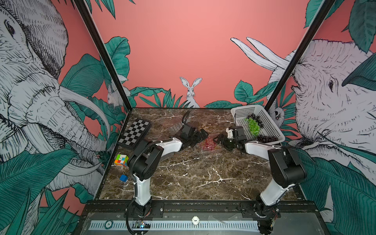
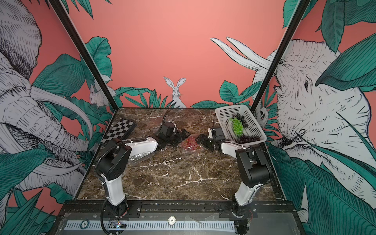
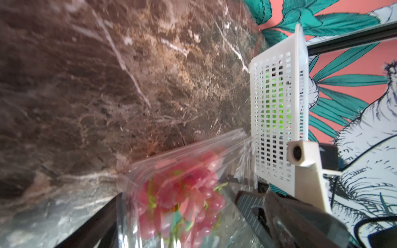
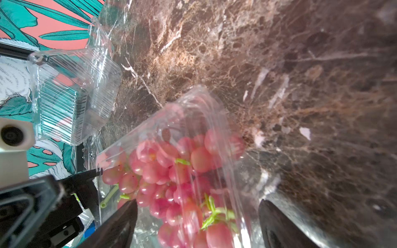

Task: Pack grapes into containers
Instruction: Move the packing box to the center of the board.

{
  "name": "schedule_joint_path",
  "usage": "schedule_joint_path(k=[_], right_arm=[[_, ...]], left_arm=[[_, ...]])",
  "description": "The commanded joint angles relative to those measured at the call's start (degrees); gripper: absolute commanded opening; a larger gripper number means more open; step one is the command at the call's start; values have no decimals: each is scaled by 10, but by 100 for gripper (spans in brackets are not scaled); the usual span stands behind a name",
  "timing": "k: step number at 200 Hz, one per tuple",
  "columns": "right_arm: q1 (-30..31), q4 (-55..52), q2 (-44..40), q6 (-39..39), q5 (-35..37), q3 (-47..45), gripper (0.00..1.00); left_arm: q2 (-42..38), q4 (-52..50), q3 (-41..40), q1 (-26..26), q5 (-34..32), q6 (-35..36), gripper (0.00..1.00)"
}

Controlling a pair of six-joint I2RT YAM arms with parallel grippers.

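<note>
A bunch of red grapes [image 1: 208, 143] lies inside a clear container [image 4: 193, 103] at mid-table, with clear plastic over it. My left gripper [image 1: 203, 133] faces it from the left and is open, its dark fingers [image 3: 101, 221] on either side of the box. From the right, my right gripper [image 1: 218, 139] is open wide and its fingertips [image 4: 277, 225] straddle the box's near end. Green grapes [image 1: 253, 126] and two dark bunches [image 1: 267, 139] lie in the white basket [image 1: 240, 110]. An empty container [image 4: 73, 92] stands behind the left arm, and another [image 2: 140, 156] lies under that arm.
The basket sits at the back right, close behind the right wrist. A folded chessboard [image 1: 135, 130], a colour cube [image 1: 121, 160] and a small blue block [image 1: 123, 178] lie along the table's left edge. The two grippers are nearly tip to tip over the box.
</note>
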Motion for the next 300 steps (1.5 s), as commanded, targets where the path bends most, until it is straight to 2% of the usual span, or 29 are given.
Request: schedule_joint_path(k=[1, 57, 84, 102, 176, 189, 207, 247, 300], right_arm=[[10, 16, 19, 18, 15, 22, 87], [15, 19, 68, 33, 28, 90, 86], [16, 8, 100, 24, 31, 135, 86], [16, -2, 115, 17, 30, 154, 85], [14, 1, 110, 13, 25, 147, 86], [15, 1, 105, 12, 24, 143, 85], [14, -1, 98, 10, 23, 141, 86], [10, 2, 88, 10, 19, 129, 86], [-5, 29, 64, 21, -4, 97, 85]], left_arm=[[8, -12, 35, 11, 14, 6, 99], [41, -47, 94, 40, 22, 33, 100], [45, -97, 118, 50, 37, 45, 100], [29, -132, 122, 49, 43, 64, 100], [-68, -312, 108, 52, -14, 152, 100], [-79, -308, 113, 52, -15, 149, 100], [-76, -272, 137, 44, 18, 125, 99], [-11, -237, 224, -1, 37, 108, 100], [31, -195, 224, -19, 38, 83, 100]])
